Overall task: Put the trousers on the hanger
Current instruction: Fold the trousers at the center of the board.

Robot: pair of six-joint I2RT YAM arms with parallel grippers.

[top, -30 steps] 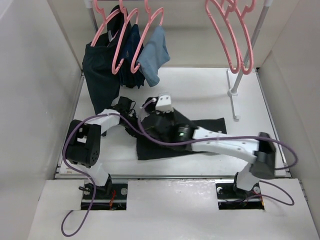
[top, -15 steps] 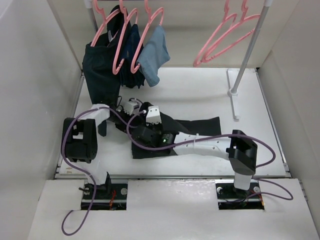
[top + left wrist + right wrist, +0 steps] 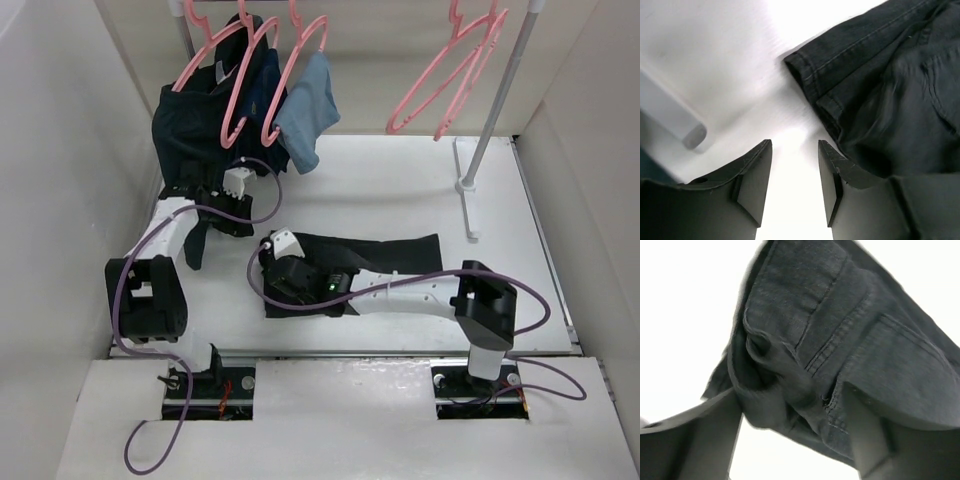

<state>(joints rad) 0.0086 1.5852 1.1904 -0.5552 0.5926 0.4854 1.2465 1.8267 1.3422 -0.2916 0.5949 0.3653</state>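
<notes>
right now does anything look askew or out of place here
The trousers lie bunched on the table, one end rumpled at the right claw. The empty pink hangers on the right hang sharply tilted.

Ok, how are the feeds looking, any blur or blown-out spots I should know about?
Top external: evenly lit and sharp, soft shadows only. Left wrist: the table is blown out white and the trousers smear at the right, though the hem stitching reads. Right wrist: background pure white, fabric edges and claw fingers soft.
</notes>
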